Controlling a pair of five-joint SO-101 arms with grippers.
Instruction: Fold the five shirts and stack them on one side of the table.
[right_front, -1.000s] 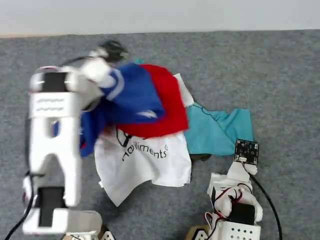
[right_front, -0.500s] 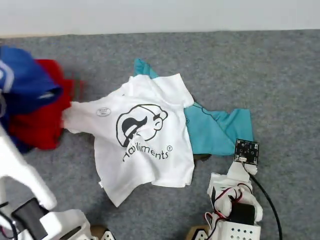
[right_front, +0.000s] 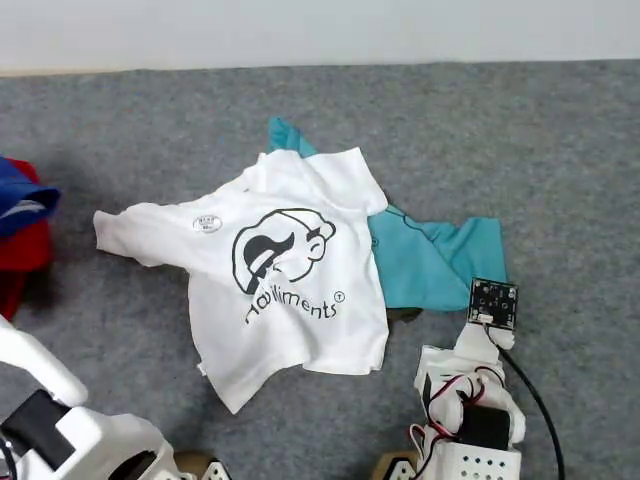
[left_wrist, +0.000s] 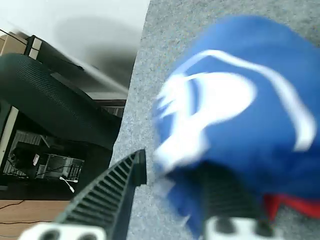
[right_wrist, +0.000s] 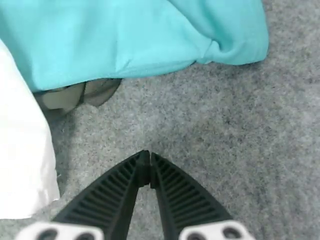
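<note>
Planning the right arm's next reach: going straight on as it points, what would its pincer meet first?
Likely the teal shirt, across a strip of bare table; if it tilts down, the table first.

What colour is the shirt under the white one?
That crumpled cloth shirt is teal, clearest in high view.

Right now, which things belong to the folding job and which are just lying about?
Job: white shirt, teal shirt, blue shirt, red shirt, olive cloth under the teal one.
Just about: grey table cover, dark furniture beyond the table.
</note>
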